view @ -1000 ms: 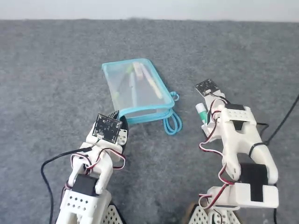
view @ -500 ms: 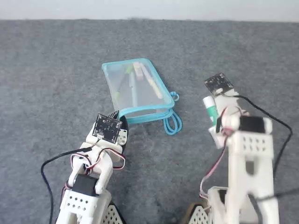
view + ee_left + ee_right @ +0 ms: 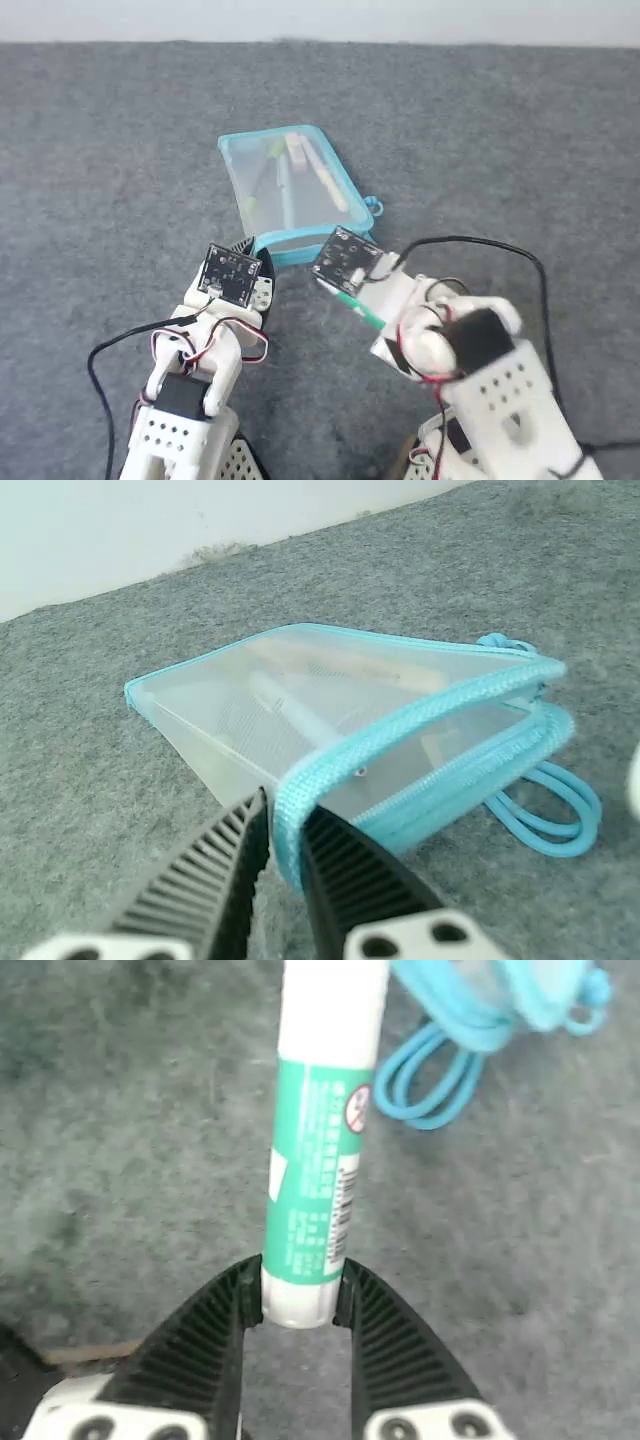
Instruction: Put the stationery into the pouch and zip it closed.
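A clear pouch [image 3: 290, 190] with a turquoise zipper edge lies at the table's middle, with several pens and sticks inside. My left gripper [image 3: 283, 815] is shut on the pouch's [image 3: 300, 710] near zipper edge and holds that corner raised. In the high view the left gripper [image 3: 255, 252] sits at the pouch's near-left corner. My right gripper [image 3: 300, 1285] is shut on the base of a green-and-white glue stick [image 3: 320, 1130]. The stick's far end points toward the pouch's near edge. From above, the glue stick [image 3: 362, 308] hangs just in front of the pouch's near-right corner.
Grey carpet covers the whole table [image 3: 520, 140]. The cord loop [image 3: 545, 805] trails from the pouch's zipper end. A black cable [image 3: 510, 250] arcs over the right arm. Another cable [image 3: 100, 370] hangs beside the left arm.
The right arm has swung left from the table's right side to just in front of the pouch, carrying the glue stick. The left gripper and the pouch have stayed put.
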`<state>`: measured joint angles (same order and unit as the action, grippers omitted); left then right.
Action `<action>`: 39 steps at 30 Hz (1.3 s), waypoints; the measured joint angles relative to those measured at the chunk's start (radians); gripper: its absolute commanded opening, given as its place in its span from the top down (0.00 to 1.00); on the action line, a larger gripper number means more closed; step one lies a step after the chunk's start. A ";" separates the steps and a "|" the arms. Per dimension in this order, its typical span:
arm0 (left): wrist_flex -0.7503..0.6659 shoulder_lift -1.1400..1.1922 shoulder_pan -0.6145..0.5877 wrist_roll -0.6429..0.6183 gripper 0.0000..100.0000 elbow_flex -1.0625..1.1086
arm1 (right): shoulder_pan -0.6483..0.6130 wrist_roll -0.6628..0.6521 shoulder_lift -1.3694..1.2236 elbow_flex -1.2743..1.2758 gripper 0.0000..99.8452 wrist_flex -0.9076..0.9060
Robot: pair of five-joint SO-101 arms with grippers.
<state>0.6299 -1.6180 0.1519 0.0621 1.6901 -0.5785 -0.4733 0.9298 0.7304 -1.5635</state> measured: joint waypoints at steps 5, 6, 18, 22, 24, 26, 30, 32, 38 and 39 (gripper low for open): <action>0.000 0.000 0.000 0.000 0.99 0.000 | -0.009 0.032 -0.167 0.000 0.99 0.100; 0.000 0.000 0.000 0.000 0.99 0.000 | -0.009 0.032 -0.203 0.000 0.99 0.118; -0.002 0.000 -0.003 -0.006 0.99 0.000 | -0.008 0.137 -0.565 -0.224 0.99 0.150; -0.002 0.000 -0.006 -0.006 0.99 0.000 | -0.009 0.141 -0.681 -0.334 0.99 0.100; -0.002 0.000 -0.006 -0.006 0.99 0.000 | -0.009 0.143 -0.710 -0.382 0.99 0.063; -0.002 0.000 -0.006 -0.006 0.99 0.000 | -0.009 0.152 -0.712 -0.423 0.99 0.020; -0.002 0.000 -0.006 -0.006 0.99 0.000 | -0.009 0.153 -0.667 -0.473 0.99 -0.069; -0.002 0.000 -0.006 -0.006 0.99 0.000 | -0.009 0.153 -0.617 -0.486 0.99 -0.098; -0.002 0.000 -0.003 0.011 0.99 0.000 | -0.017 0.153 -0.571 -0.506 0.99 -0.170; -0.002 0.000 -0.003 0.021 0.99 0.000 | -0.017 0.153 -0.571 -0.506 0.99 -0.173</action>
<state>0.6283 -1.6180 0.1488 0.0836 1.6901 -0.5953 -0.3199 0.3590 0.2240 -1.7369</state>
